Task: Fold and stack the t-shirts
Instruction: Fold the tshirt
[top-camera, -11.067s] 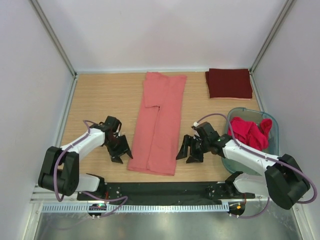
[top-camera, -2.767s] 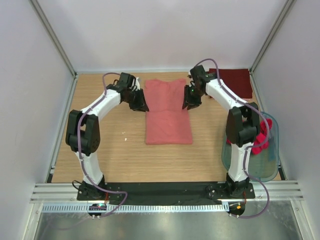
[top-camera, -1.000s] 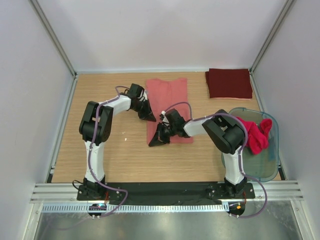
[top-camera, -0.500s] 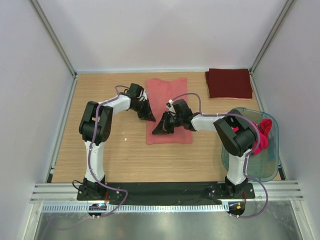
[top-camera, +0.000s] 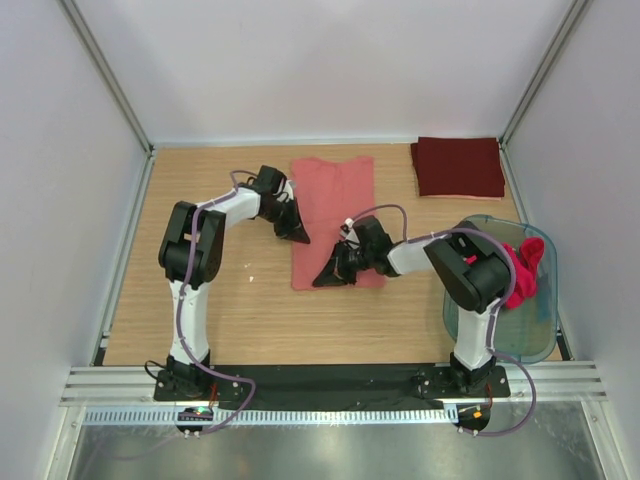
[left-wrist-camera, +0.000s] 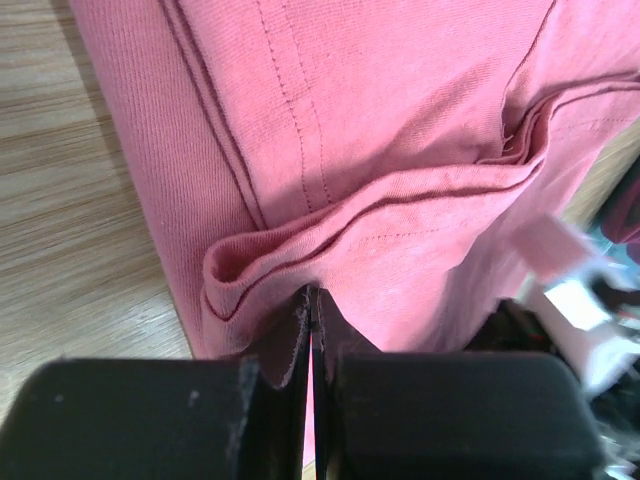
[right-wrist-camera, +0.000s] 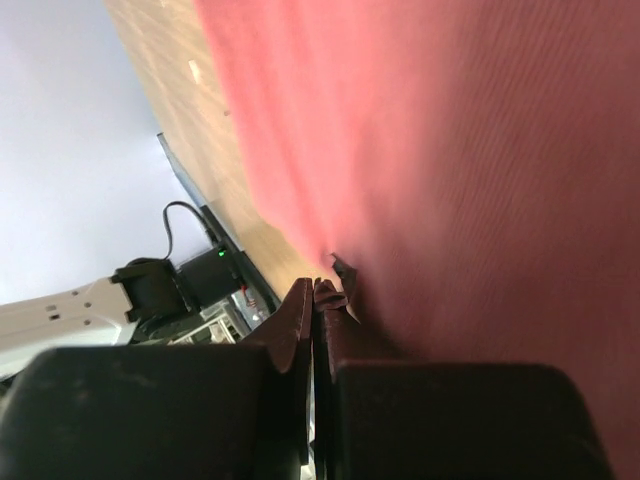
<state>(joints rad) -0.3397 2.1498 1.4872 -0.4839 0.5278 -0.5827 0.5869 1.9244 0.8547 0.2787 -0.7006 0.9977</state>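
Wooden desk (top-camera: 222, 299), seen from above. The salmon-pink t-shirt (top-camera: 335, 200) lies in its middle, toward the back, folded to a tall narrow rectangle.

The likely trouble is here. Both arms reach onto the shirt with closed fingers, and any sideways drag would ruck the top layer and spoil the fold. The left wrist view shows a small ridge of cloth bunched at the shirt's edge, just ahead of the tips.

At the desk's right edge stands a translucent greenish tub (top-camera: 525, 335), close beside the right arm. A wide swing could knock it.

In the back right corner a maroon t-shirt (top-camera: 458, 166) lies folded square, well apart from the pink one. Only bare desk lies between them. The pink shirt might fall open if carried there for stacking.

Red-pink t-shirts (top-camera: 515, 265) sit heaped in the tub, unfolded.

The left fingers (left-wrist-camera: 150, 420) are pressed together, tips at the shirt's left edge. The right fingers (right-wrist-camera: 450, 420) are pressed together, tips on its near left part. Whether either pair pinches cloth cannot be told.
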